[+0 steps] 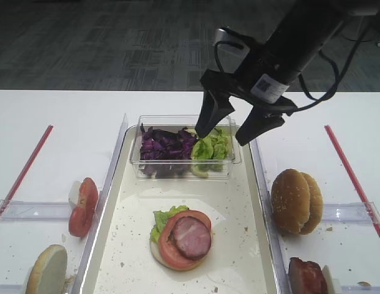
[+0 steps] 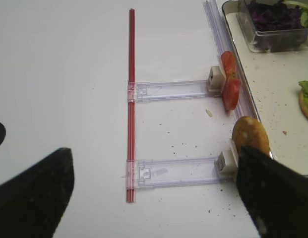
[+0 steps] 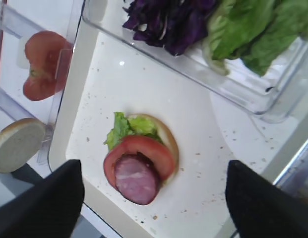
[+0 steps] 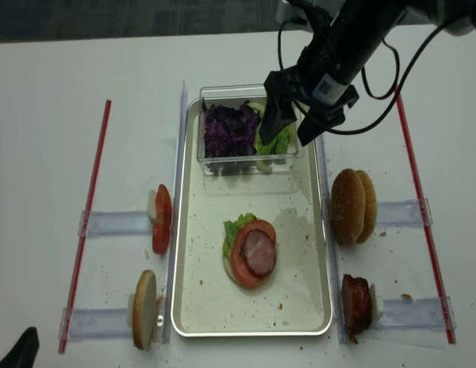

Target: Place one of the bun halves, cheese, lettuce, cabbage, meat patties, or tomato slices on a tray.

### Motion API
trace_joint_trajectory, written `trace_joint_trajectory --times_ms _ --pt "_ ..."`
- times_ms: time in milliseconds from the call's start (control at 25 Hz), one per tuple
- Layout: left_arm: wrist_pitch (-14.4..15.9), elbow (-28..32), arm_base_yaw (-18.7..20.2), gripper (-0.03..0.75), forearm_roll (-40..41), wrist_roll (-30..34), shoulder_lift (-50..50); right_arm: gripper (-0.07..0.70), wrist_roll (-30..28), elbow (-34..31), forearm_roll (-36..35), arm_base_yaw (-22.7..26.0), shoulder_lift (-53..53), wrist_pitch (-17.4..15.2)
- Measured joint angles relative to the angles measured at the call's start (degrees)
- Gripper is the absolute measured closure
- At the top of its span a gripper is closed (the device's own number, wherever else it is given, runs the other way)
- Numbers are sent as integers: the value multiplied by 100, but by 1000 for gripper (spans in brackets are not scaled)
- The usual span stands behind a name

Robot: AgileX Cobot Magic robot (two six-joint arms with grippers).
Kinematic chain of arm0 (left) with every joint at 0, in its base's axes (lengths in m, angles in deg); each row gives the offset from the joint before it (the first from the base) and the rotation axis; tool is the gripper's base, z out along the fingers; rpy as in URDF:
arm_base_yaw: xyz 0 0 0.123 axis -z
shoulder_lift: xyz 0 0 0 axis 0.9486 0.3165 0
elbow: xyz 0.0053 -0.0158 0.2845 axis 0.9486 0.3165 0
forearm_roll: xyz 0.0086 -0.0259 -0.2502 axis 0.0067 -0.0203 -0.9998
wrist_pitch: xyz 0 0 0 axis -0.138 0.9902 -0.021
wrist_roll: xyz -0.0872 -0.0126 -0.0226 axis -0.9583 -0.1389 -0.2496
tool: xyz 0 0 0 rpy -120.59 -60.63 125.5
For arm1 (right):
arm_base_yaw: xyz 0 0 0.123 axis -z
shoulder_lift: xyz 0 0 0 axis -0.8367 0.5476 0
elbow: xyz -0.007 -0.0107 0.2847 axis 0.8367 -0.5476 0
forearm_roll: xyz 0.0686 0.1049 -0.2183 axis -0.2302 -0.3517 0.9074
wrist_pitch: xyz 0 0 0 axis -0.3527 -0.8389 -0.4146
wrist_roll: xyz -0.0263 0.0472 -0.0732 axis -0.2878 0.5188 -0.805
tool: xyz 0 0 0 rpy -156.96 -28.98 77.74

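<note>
On the tray (image 1: 238,202) lies a stack: a bun half (image 1: 158,252), lettuce (image 1: 164,217), a tomato slice (image 1: 170,248) and a meat patty (image 1: 192,237) on top. At the tray's far end a clear box (image 1: 183,171) holds purple cabbage (image 1: 165,147) and more lettuce (image 1: 213,147). My right gripper (image 1: 221,136) hangs open just above the box's lettuce side, holding nothing. In the right wrist view the patty (image 3: 136,178) shows between the spread fingers, far below. My left gripper (image 2: 154,151) is open over bare table left of the tray, its right finger beside an upright bun half (image 2: 250,135).
Left of the tray, tomato slices (image 1: 83,207) and a bun half (image 1: 48,269) stand in clear holders. To the right stand two bun halves (image 1: 297,201) and meat patties (image 1: 307,277). Red strips (image 1: 24,171) (image 1: 352,177) mark both outer sides. Crumbs dot the tray.
</note>
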Motion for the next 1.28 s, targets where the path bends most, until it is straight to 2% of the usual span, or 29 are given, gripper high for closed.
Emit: trace_joint_trajectory --times_ms 320,680,800,1280 --pt "0 0 0 104 0 0 0 29 170 379 1124 0 -143 -72" --pt "0 0 0 103 0 0 0 29 668 783 2910 0 -301 -114" --pt "0 0 0 103 0 0 0 29 691 792 3133 0 -320 -131" --pt "0 0 0 103 0 0 -10 29 968 792 3306 0 -320 -153"
